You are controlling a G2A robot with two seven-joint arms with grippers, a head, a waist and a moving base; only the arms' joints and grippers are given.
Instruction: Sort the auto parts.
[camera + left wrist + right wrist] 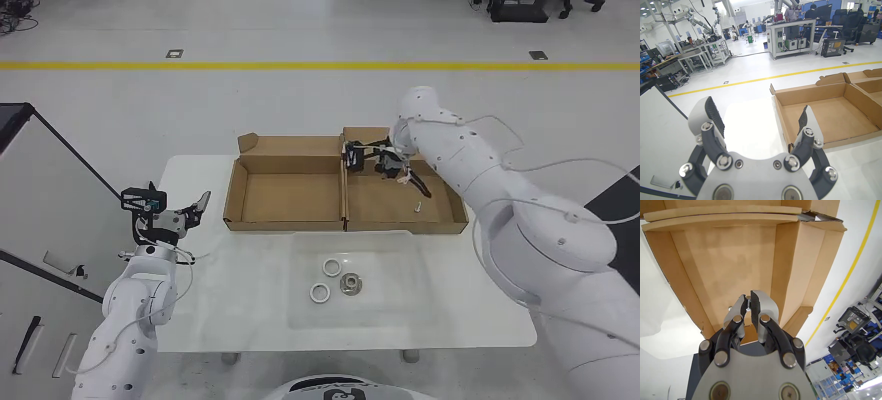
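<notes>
My right gripper (748, 296) is shut on a small threaded screw (748, 305) and hangs over the floor of the right cardboard box (730, 262). In the top view it (412, 183) sits above that box (445, 212), close to another small screw (416, 208) lying inside. Out on the table lie two white rings (331, 266) (319, 293) and a metal nut-like part (351, 285). My left gripper (757, 103) is open with nothing in it, at the table's left edge (185, 212), beside the left box (829, 117).
The two open boxes stand side by side at the back of the table, and the left one (285, 195) holds nothing. A slanted white panel (60, 190) stands off the table's left side. Bare tabletop (230, 290) lies between the left gripper and the loose parts.
</notes>
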